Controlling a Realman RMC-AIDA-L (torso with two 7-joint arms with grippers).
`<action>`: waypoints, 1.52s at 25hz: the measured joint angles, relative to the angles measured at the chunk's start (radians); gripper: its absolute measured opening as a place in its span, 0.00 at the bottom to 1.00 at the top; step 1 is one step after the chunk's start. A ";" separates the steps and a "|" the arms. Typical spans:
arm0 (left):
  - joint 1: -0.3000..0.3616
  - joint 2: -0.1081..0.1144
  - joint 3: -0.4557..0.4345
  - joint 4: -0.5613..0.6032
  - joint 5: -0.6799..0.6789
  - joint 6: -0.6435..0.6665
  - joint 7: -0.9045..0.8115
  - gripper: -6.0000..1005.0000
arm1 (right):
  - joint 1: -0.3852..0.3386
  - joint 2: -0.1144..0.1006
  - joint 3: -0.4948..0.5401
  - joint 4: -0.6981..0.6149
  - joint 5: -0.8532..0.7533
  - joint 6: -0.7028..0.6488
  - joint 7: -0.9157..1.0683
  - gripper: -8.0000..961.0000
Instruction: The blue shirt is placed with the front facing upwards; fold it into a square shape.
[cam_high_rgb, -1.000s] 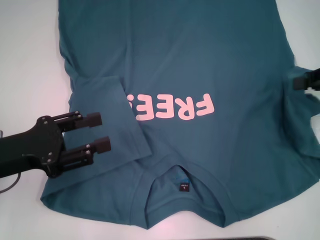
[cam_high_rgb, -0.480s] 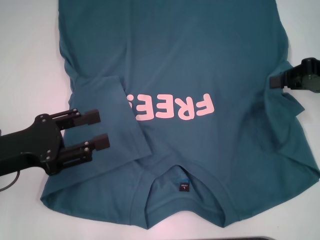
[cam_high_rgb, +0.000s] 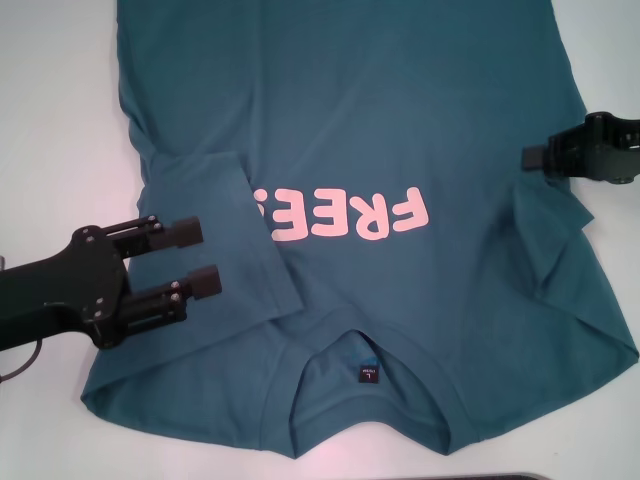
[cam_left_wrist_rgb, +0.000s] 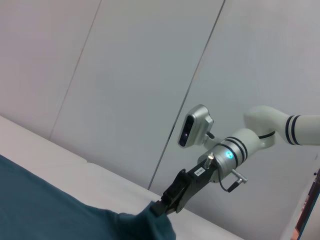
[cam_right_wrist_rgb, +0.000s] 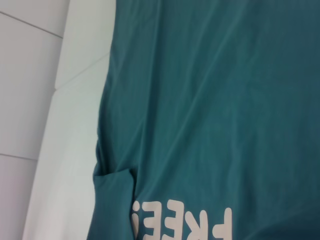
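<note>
White tabletop (cam_high_rgb: 50, 120) carrying the blue shirt (cam_high_rgb: 380, 110), a soft, matte cotton T-shirt spread front up with faint creases. Pink block lettering (cam_high_rgb: 345, 215) crosses the chest; a small dark label (cam_high_rgb: 368, 374) sits inside the round ribbed collar (cam_high_rgb: 375, 400), nearest the robot. The left sleeve (cam_high_rgb: 235, 235) lies folded inward over the body, covering the end of the lettering. The left gripper (cam_high_rgb: 198, 258) reaches in level from the left over that sleeve, jaws spread and holding nothing. The right gripper (cam_high_rgb: 530, 158) comes in from the right at the shirt's edge, where the right sleeve (cam_high_rgb: 545, 235) is bunched and lifted; its jaws are pinching the cloth. The hem is cut off.
</note>
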 joint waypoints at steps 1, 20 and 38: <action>0.000 0.000 0.000 0.000 -0.002 0.001 0.000 0.64 | 0.000 0.000 -0.004 0.000 0.000 0.004 -0.004 0.15; 0.007 0.000 0.000 -0.002 -0.022 0.001 0.000 0.64 | 0.006 -0.065 -0.061 -0.018 -0.021 -0.041 -0.036 0.66; 0.008 0.000 -0.025 0.002 -0.023 -0.002 0.000 0.64 | 0.016 -0.019 -0.197 -0.080 -0.148 -0.014 -0.033 0.68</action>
